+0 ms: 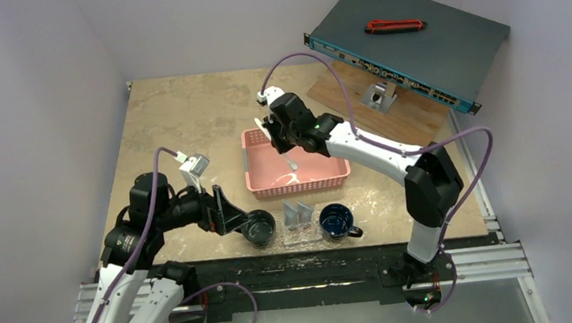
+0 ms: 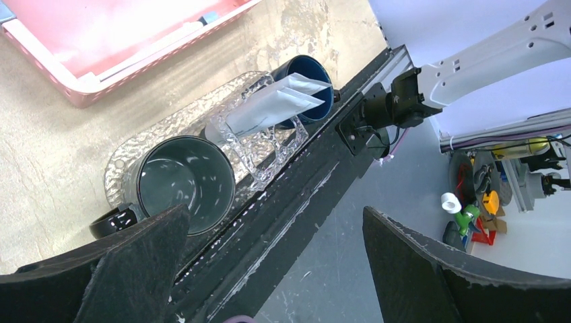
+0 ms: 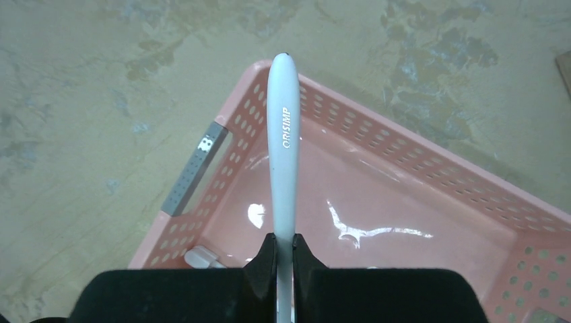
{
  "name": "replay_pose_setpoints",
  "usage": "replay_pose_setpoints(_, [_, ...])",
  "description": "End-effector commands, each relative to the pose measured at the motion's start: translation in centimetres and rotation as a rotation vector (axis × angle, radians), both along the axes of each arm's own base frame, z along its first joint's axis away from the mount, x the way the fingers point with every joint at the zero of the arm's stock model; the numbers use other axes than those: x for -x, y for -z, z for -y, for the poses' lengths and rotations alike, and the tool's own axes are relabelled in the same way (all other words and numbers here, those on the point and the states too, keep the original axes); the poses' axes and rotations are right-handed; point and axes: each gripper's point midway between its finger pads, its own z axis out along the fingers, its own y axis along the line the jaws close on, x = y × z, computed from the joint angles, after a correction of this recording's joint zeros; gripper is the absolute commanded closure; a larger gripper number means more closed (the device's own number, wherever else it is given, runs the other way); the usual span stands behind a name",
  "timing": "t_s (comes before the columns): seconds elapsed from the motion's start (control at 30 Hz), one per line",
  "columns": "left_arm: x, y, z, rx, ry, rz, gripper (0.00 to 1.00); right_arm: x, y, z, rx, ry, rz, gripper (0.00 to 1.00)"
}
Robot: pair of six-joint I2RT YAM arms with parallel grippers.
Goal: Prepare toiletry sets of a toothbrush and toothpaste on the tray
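We see the pink basket [image 3: 417,158] mid-table, the clear tray [image 2: 128,151] at its 6 o'clock. Our left gripper [image 2: 275,222] gapes beside the tray's dark mug [image 2: 185,185]. Our right gripper [image 3: 284,245] clamps a white toothbrush [image 3: 283,155] over the basket's rim, its length running 6 to 12 in the wrist view, free end at 12

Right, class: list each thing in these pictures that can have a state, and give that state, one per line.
right gripper: shut on the toothbrush, over the pink basket.
left gripper: open, empty, near the black mug.
black mug: upright on the tray, empty.
blue mug: upright on the tray.
toothpaste: tubes standing in the clear holder between the mugs.
toothbrush: gripped around its middle, off the tray.
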Motion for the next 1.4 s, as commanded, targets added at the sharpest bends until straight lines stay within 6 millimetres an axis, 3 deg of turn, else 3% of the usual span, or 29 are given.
replay_pose_setpoints(0.0, [-0.2, -0.6, 0.0, 0.003, 0.012, 0.049, 0.00, 0.5, -5.9, -0.8, -0.115, -0.005, 0.107, 1.00])
replay_pose_setpoints(0.23, [-0.1, -0.6, 0.1, 0.008, 0.016, 0.049, 0.00, 3.8, -10.9, -1.2, -0.114, -0.054, 0.230, 1.00])
replay_pose_setpoints(0.53, [0.2, -1.2, 0.3, 0.027, 0.033, 0.056, 0.00, 7.7, -13.8, -0.3, -0.068, -0.088, 0.304, 1.00])
replay_pose_setpoints(0.77, [0.4, -2.2, 0.4, 0.045, 0.027, 0.045, 0.00, 11.0, -14.3, 0.3, -0.024, -0.131, 0.335, 1.00])
replay_pose_setpoints(1.07, [2.2, -6.1, 0.7, 0.122, 0.046, 0.022, 0.00, 15.2, -13.9, 1.4, 0.019, -0.206, 0.347, 1.00])
replay_pose_setpoints(1.37, [3.1, -7.5, 1.7, 0.206, 0.093, -0.105, 0.02, 20.5, -13.3, 1.3, 0.033, -0.358, 0.391, 1.00])
